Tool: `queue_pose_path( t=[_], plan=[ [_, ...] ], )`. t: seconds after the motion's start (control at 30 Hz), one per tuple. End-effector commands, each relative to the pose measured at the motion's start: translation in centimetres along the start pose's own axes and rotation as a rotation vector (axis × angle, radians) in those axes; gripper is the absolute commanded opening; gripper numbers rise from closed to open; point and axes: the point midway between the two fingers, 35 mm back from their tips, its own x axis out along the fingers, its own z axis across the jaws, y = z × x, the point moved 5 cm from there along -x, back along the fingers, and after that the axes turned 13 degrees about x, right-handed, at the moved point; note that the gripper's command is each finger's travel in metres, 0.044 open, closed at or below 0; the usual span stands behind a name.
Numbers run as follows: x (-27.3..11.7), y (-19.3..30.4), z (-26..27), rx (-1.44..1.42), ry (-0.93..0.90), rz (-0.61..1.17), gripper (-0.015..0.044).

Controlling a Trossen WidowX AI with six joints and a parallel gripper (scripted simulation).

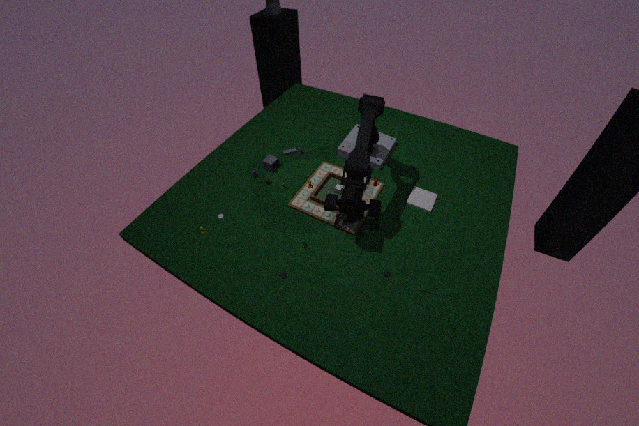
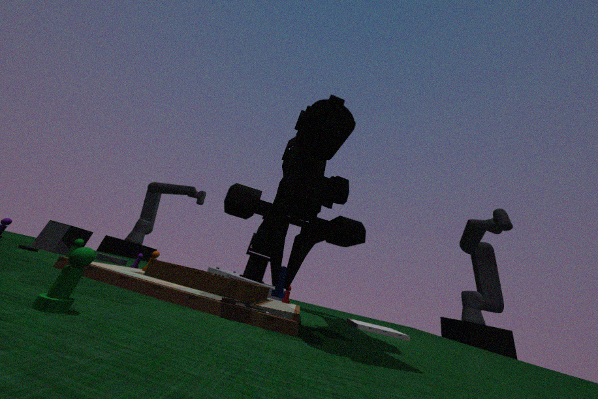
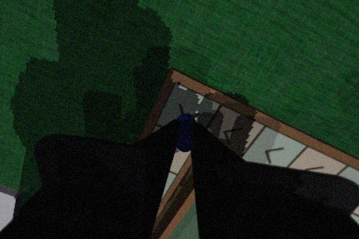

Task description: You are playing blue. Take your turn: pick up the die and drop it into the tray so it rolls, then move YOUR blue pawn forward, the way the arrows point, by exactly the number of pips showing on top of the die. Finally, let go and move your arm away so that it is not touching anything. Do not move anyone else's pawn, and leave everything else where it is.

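My gripper [image 2: 281, 282] [image 3: 186, 126] is shut on the blue pawn [image 2: 283, 274] [image 3: 186, 135] and holds it roughly upright, low over the board [image 1: 311, 206] [image 2: 193, 303] [image 3: 282, 126] near one corner. I cannot tell whether its base touches a square. In the top view the arm hides the pawn and that part of the track. The die [image 1: 338, 187] lies inside the wooden-walled tray [image 1: 320, 185] [image 2: 193, 278] in the middle of the board; its pips are too small to read. An orange pawn [image 1: 310, 184] [image 2: 155, 255] and a red pawn [image 1: 376, 183] [image 2: 286, 294] stand on the track.
A green pawn [image 1: 303, 243] [image 2: 63, 283] stands off the board. A white slab [image 1: 421, 199] [image 2: 378, 328] lies to the right in the top view. A grey block [image 1: 271, 163], a purple pawn [image 1: 254, 173], a yellow piece [image 1: 201, 229] and dark discs [image 1: 283, 275] [image 1: 387, 274] lie around.
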Motion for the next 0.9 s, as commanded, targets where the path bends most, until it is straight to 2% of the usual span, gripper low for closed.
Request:
queue_pose_path(
  t=[0.0, 0.47, 0.77, 0.87],
  plan=[
    [0.5, 0.1, -0.1, 0.003, 0.007, 0.005, 0.0],
    [2.1, 0.1, -0.1, 0.003, 0.007, 0.005, 0.0],
    [1.4, -0.1, 0.0, -0.001, -0.001, -0.007, 0.0236],
    [-1.1, -0.2, 0.1, 0.001, 0.003, -0.001, 0.0315]
  ],
)
